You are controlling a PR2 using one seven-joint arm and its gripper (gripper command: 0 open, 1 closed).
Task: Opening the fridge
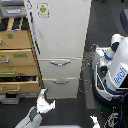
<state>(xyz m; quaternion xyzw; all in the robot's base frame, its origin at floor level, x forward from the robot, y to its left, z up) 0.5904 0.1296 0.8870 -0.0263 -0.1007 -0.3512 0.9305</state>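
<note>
The fridge [60, 30] is a tall white unit in the middle of the exterior view. Its large upper door, with a small green-logo sticker [43, 9], looks shut. Below it are two drawers with curved silver handles, the upper [60, 63] and the lower [61, 81], both pushed in. My gripper [47, 100] is low in the view, on the floor side in front of the fridge's lower left corner. Its fingers are spread and hold nothing. It is apart from the fridge and below the lower drawer.
A tan wooden drawer cabinet [17, 55] stands against the fridge on the exterior view's left, with some drawers pulled out. The white-and-blue robot body [114, 70] is at the right. A second white gripper tip [94, 120] shows at the bottom edge.
</note>
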